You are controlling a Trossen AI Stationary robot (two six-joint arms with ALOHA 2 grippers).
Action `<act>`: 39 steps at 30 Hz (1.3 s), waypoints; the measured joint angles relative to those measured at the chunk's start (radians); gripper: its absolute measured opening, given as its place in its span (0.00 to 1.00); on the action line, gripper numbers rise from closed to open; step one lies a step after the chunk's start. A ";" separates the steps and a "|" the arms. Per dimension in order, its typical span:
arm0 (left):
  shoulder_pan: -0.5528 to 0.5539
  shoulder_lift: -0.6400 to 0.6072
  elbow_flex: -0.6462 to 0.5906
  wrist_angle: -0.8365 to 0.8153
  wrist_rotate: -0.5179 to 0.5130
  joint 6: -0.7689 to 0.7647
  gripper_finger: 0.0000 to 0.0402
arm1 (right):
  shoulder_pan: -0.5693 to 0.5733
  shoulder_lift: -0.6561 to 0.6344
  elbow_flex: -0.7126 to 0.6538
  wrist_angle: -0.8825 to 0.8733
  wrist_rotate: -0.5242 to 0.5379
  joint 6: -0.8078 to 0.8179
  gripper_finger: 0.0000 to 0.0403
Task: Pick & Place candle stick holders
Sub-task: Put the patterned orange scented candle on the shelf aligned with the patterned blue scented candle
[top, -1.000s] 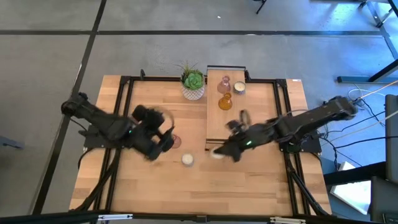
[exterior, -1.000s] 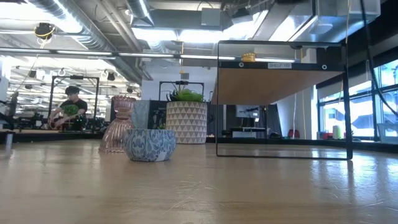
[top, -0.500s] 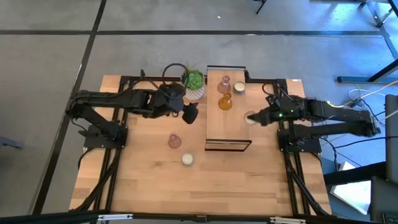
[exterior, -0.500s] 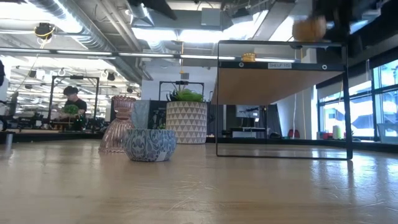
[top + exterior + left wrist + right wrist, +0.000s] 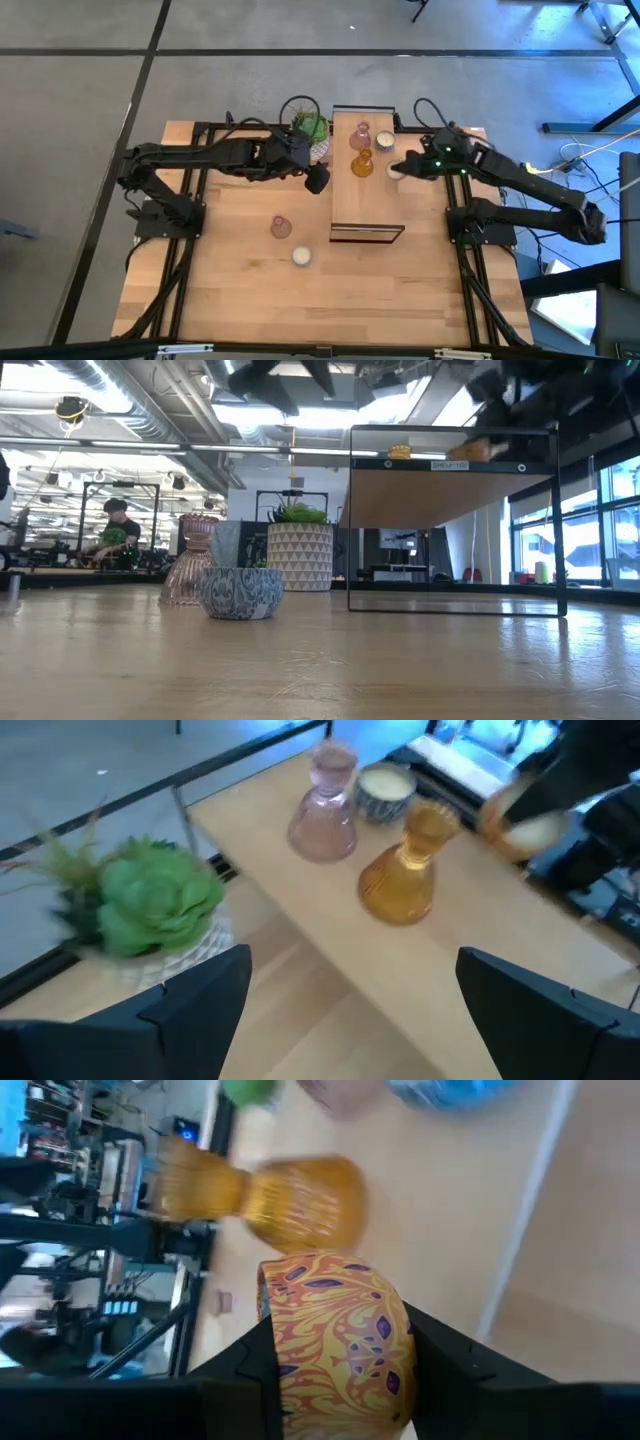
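On the wooden stand [image 5: 366,200] stand a pink glass holder [image 5: 361,136], an amber glass holder [image 5: 361,165] and a round cream holder [image 5: 384,142]. A brownish-pink glass holder [image 5: 281,227] and a round holder [image 5: 301,256] stand on the table. My right gripper [image 5: 398,170] is shut on another round holder, patterned in orange [image 5: 340,1335], over the stand's right edge beside the amber one. My left gripper [image 5: 318,180] hangs open and holds nothing at the stand's left edge, near the succulent [image 5: 311,128]. My right gripper pinches the round holder by its patterned side wall [image 5: 300,1370] between its two fingers, one on each side. The fingers come from the table's right side, slanting down. The holder is lifted clear, just above the stand's top board [image 5: 478,451].
The succulent in its white pot [image 5: 299,556] stands at the far edge, left of the stand. The black frame of the stand [image 5: 557,520] rises above the table. Bare wood lies along the table's near half.
My right gripper has carried the round holder through the air from the stand's near end toward the far edge, coming down over the stand's right side. My left gripper has swung from beside the brownish-pink holder toward the far edge and the stand, staying open.
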 joint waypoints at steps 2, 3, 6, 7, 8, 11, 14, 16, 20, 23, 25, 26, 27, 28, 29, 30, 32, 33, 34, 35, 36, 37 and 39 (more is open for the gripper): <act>0.000 0.004 -0.003 -0.015 0.012 0.016 0.87 | -0.039 0.030 -0.045 0.034 -0.055 0.034 0.37; 0.000 0.004 -0.003 -0.012 0.014 0.021 0.87 | -0.056 0.041 -0.061 0.042 -0.065 0.041 0.37; -0.003 0.002 -0.002 -0.010 0.011 0.023 0.87 | -0.088 0.048 -0.075 0.048 -0.073 0.030 0.37; -0.006 0.002 -0.002 -0.009 0.011 0.023 0.87 | -0.095 0.049 -0.075 0.053 -0.076 0.025 0.37; -0.007 0.002 -0.002 -0.010 0.009 0.023 0.87 | -0.100 0.049 -0.075 0.061 -0.084 0.024 0.37; -0.007 0.002 -0.002 -0.011 0.008 0.031 0.87 | -0.113 0.049 -0.075 0.105 -0.109 0.022 0.37; -0.008 0.002 -0.002 -0.018 0.006 0.031 0.87 | -0.120 0.064 -0.075 0.094 -0.121 0.026 0.38; -0.008 0.002 -0.002 -0.018 0.001 0.031 0.87 | -0.121 0.075 -0.076 0.080 -0.122 0.026 0.40; -0.008 0.002 -0.002 -0.018 -0.020 0.041 0.87 | -0.121 0.106 -0.073 0.096 -0.157 0.026 0.45; -0.008 0.002 -0.002 -0.018 -0.023 0.042 0.87 | -0.121 0.120 -0.073 0.123 -0.184 0.026 0.49; -0.008 0.002 -0.002 -0.018 -0.027 0.042 0.87 | -0.121 0.121 -0.073 0.133 -0.194 0.025 0.51; -0.008 0.002 -0.002 -0.018 -0.030 0.042 0.87 | -0.121 0.122 -0.074 0.142 -0.200 0.022 0.52; -0.008 0.002 -0.002 -0.018 -0.031 0.042 0.87 | -0.121 0.123 -0.075 0.151 -0.208 0.021 0.53; -0.008 0.002 -0.002 -0.018 -0.031 0.042 0.87 | -0.120 0.123 -0.076 0.157 -0.219 0.021 0.53; -0.008 0.002 -0.002 -0.018 -0.032 0.042 0.87 | -0.120 0.123 -0.076 0.166 -0.225 0.021 0.54; -0.008 0.002 -0.002 -0.018 -0.033 0.042 0.87 | -0.119 0.123 -0.076 0.174 -0.227 0.019 0.54; -0.008 0.002 -0.002 -0.018 -0.033 0.046 0.87 | -0.120 0.123 -0.076 0.180 -0.227 0.018 0.56; -0.008 0.002 -0.002 -0.018 -0.033 0.046 0.87 | -0.120 0.123 -0.076 0.187 -0.227 0.018 0.56; -0.008 0.002 -0.002 -0.018 -0.033 0.046 0.87 | -0.120 0.123 -0.076 0.194 -0.227 0.018 0.57; -0.008 0.002 -0.002 -0.018 -0.033 0.046 0.87 | -0.120 0.123 -0.076 0.199 -0.227 0.018 0.59; -0.008 0.002 -0.002 -0.018 -0.034 0.046 0.87 | -0.120 0.123 -0.076 0.200 -0.227 0.018 0.60; -0.008 0.002 -0.002 -0.018 -0.034 0.046 0.87 | -0.120 0.123 -0.076 0.201 -0.227 0.018 0.61; -0.008 0.002 -0.002 -0.018 -0.034 0.046 0.87 | -0.120 0.123 -0.076 0.203 -0.226 0.010 0.64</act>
